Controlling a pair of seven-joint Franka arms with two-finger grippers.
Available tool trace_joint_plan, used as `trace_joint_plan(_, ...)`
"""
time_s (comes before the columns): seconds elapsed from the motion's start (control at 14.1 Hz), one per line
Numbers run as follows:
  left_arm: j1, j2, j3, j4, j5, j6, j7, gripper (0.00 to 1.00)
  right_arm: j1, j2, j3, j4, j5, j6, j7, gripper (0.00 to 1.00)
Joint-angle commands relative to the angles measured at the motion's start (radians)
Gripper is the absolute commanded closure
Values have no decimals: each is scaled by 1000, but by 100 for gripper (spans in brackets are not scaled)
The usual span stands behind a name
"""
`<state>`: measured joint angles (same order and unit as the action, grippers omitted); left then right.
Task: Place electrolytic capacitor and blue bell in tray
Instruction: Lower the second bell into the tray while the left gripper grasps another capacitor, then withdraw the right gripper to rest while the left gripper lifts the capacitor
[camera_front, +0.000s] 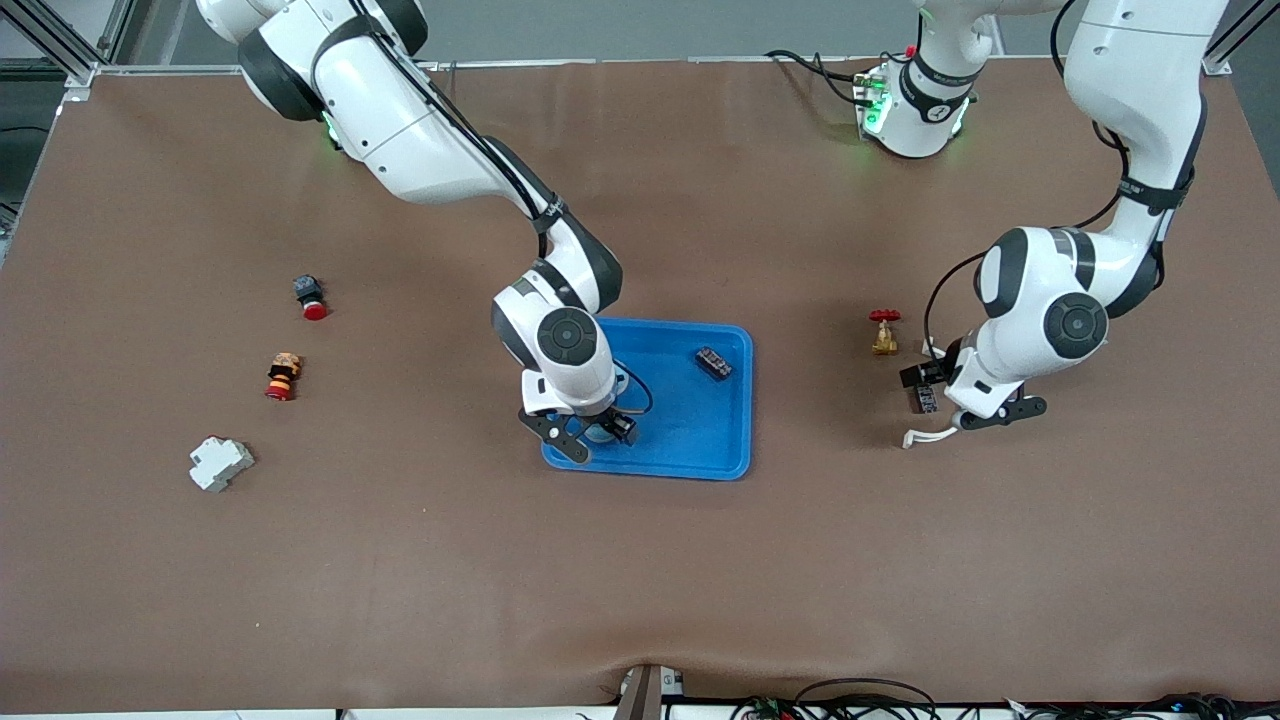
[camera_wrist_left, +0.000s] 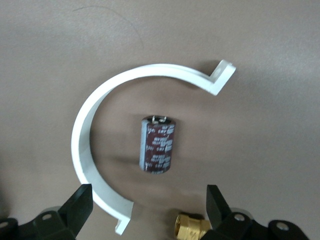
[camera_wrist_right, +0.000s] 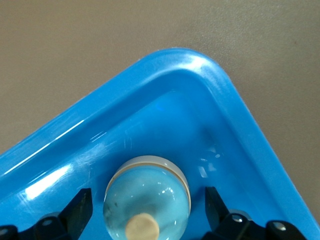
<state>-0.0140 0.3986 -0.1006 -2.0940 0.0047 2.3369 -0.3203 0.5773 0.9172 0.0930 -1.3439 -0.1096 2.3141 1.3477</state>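
Note:
The blue bell (camera_wrist_right: 147, 199), a pale-blue dome with a tan knob, sits in a corner of the bright-blue tray (camera_wrist_right: 200, 67). My right gripper (camera_wrist_right: 148, 207) is open and straddles the bell, with a gap on each side. In the front view the right gripper (camera_front: 598, 432) hangs low over the tray (camera_front: 690, 430), at its corner near the camera. The electrolytic capacitor (camera_wrist_left: 158, 144), a dark brown cylinder, lies on the mat inside a white curved clip (camera_wrist_left: 95, 145). My left gripper (camera_wrist_left: 149, 205) is open just above the mat, short of the capacitor (camera_front: 927, 399).
A small black part (camera_front: 713, 363) lies in the tray. A brass valve with a red handle (camera_front: 885, 333) stands beside the left gripper (camera_front: 935, 392). Two red-capped buttons (camera_front: 310, 297) (camera_front: 283, 377) and a white breaker (camera_front: 220, 463) lie toward the right arm's end.

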Motion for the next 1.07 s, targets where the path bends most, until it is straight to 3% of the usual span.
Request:
trace_joint_plan(0.0, -4, 29, -1, 34, 24, 4, -26, 0, 6, 15, -10, 31, -28, -5, 21, 0)
trace_joint_plan(0.21, -11, 66, -2, 64, 24, 4, -32, 0, -2, -14, -9, 32, -28, -28, 13, 0)
trace_joint_plan(0.36, -21, 80, -1, 71, 24, 4, -32, 0, -7, -32, -3, 49, -24, -125, 8, 0)
trace_joint_plan(0.57, -24, 98, -2, 81, 24, 5, -32, 0, -20, -32, 5, 173, -16, -281, -36, 0)
trace_joint_plan(1.0, -29, 129, -1, 95, 26, 7, -32, 0, -134, -121, 5, 181, -4, -420, -384, 0)
